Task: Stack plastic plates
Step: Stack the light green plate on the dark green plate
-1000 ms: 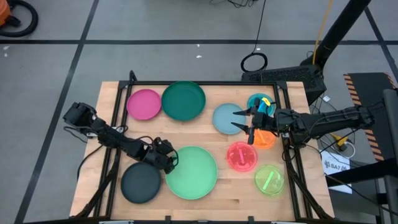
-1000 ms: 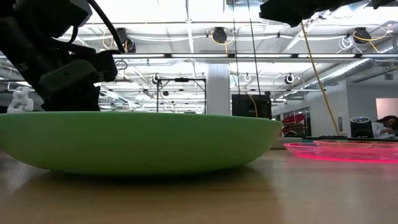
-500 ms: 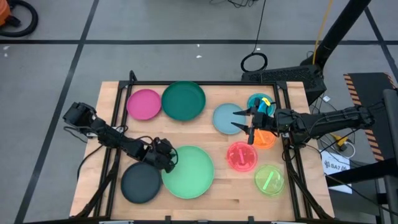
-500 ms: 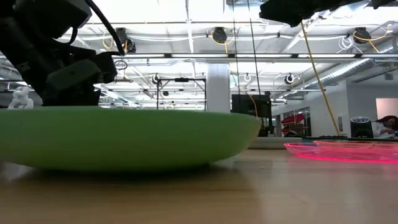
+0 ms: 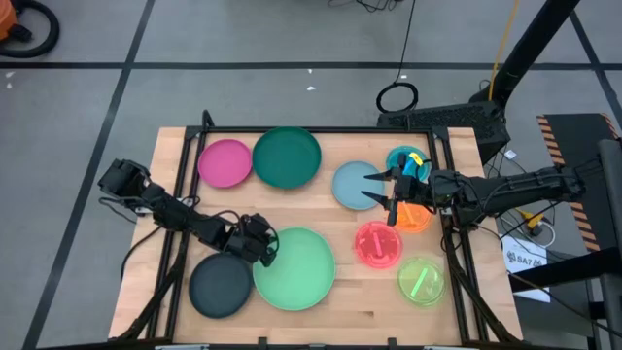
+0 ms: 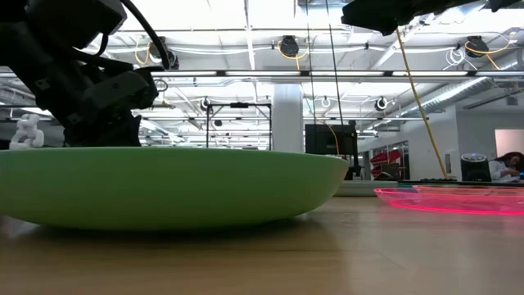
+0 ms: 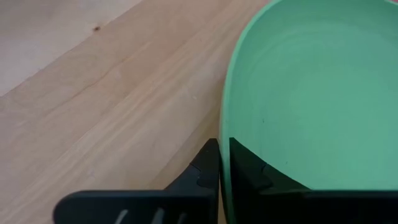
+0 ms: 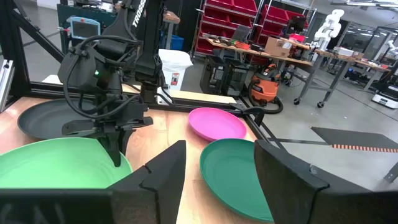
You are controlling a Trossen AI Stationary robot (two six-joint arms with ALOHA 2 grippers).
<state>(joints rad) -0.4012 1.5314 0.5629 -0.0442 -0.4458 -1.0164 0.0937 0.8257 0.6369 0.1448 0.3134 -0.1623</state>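
- At the counter's (image 5: 321,199) left front, the black plate (image 5: 220,285) lies touching the light green plate (image 5: 294,268); the two sit side by side, the black one toward the left edge.
- Left gripper (image 5: 262,245) stands at the light green plate's back-left rim, its fingers (image 7: 208,168) pinched narrowly on that rim, one outside and one inside the bowl, as the left wrist view shows.
- From those fingers the plate's body spreads away to the right and front, so any drag or lift pivots on this one rim point; the left arm is plainly the nearer arm for it.
- Along the back, the magenta plate (image 5: 225,161) and dark green plate (image 5: 287,157) lie just beside each other.
- Right of centre, the pale blue plate (image 5: 352,184) lies under the right gripper (image 5: 374,186), whose fingers are spread wide and hold nothing.
- Farther right sit the small teal plate (image 5: 401,157), orange plate (image 5: 416,219), pink plate (image 5: 377,244) and lime plate (image 5: 421,281), none yet stacked.
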